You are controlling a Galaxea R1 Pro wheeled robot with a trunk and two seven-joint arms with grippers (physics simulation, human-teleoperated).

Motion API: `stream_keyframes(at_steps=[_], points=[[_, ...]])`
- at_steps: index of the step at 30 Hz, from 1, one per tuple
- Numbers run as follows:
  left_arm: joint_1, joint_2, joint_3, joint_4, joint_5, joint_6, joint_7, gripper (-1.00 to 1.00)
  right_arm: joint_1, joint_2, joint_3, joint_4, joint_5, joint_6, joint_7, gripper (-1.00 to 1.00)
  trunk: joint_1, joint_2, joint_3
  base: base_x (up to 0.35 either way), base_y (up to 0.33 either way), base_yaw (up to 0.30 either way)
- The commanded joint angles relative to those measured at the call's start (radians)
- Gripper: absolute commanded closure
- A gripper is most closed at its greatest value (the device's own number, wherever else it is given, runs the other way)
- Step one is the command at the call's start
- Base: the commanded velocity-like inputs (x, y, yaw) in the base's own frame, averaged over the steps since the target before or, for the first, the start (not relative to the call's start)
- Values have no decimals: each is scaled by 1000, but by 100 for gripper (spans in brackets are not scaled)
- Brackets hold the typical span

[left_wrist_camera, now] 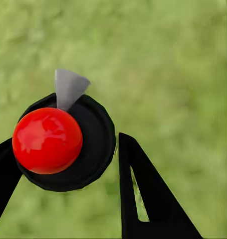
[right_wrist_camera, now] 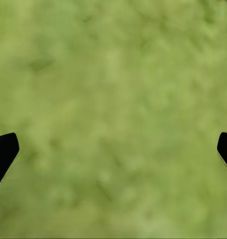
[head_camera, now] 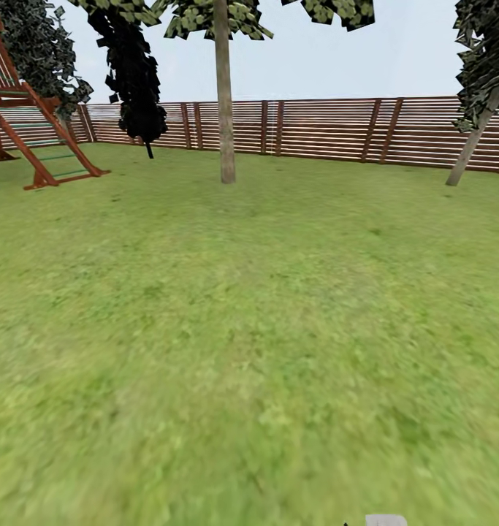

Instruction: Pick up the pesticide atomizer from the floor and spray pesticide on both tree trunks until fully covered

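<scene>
Red-capped and black-bodied, the pesticide atomizer (left_wrist_camera: 63, 144) sits upright between my left fingers (left_wrist_camera: 143, 194), closed round its stiff, likely light body, right fingers (right_wrist_camera: 3, 152) spread empty over grass (right_wrist_camera: 113, 99).

The atomizer (left_wrist_camera: 63, 142) sits between the left gripper's (left_wrist_camera: 68, 159) fingers, grass (left_wrist_camera: 168, 64) beyond it. Far ahead, a tree trunk (head_camera: 225, 109) stands before the fence (head_camera: 315, 128), a play frame (head_camera: 30, 124) leftward.
</scene>
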Motion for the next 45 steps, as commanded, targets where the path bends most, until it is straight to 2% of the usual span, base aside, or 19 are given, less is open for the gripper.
stream_keyframes(at_steps=[1,45], points=[[-1,0,1,1,-8,-3,6,100,-1,0,-7,1,11,-3,-4,-100,0,0,-1,338,0,0],[-1,0,1,1,-8,-4,6,100,-1,0,-7,1,11,-3,-4,-100,0,0,-1,338,0,0]])
